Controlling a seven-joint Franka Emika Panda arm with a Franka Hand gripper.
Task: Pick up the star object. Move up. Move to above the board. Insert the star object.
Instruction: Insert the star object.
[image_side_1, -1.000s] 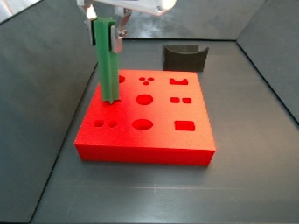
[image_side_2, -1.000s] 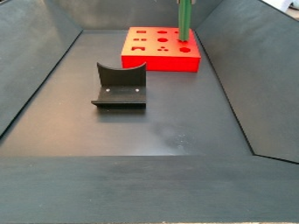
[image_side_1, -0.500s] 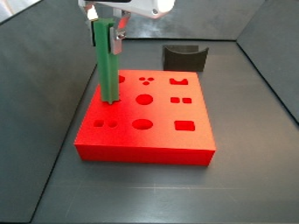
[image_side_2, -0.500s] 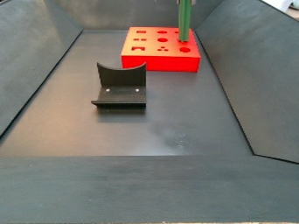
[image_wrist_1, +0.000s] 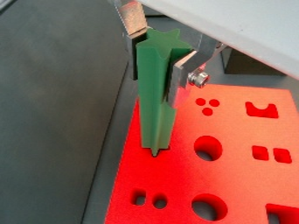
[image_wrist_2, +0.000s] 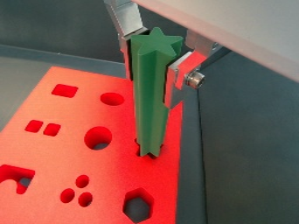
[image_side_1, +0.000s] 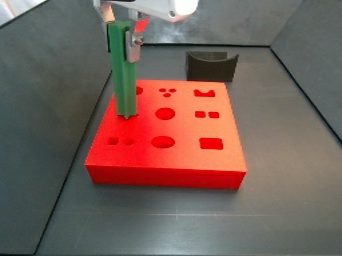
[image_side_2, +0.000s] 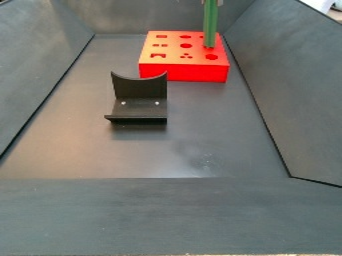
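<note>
1. The tall, slender green star-section peg (image_side_1: 123, 78) stands upright, its lower end at the mouth of a hole near one edge of the large flat red rectangular board (image_side_1: 187, 150).
2. The two-finger silver gripper (image_wrist_1: 158, 54) is above the board, clamped on the peg's upper part; in both wrist views its flat plates press against the peg's sides (image_wrist_2: 149, 87).
3. The board's top shows round, square and other shaped holes.
4. A dark grey curved holder (image_side_2: 136, 97) sits on the dark floor (image_side_2: 187, 150), well apart from the board (image_side_2: 183, 55).
</note>
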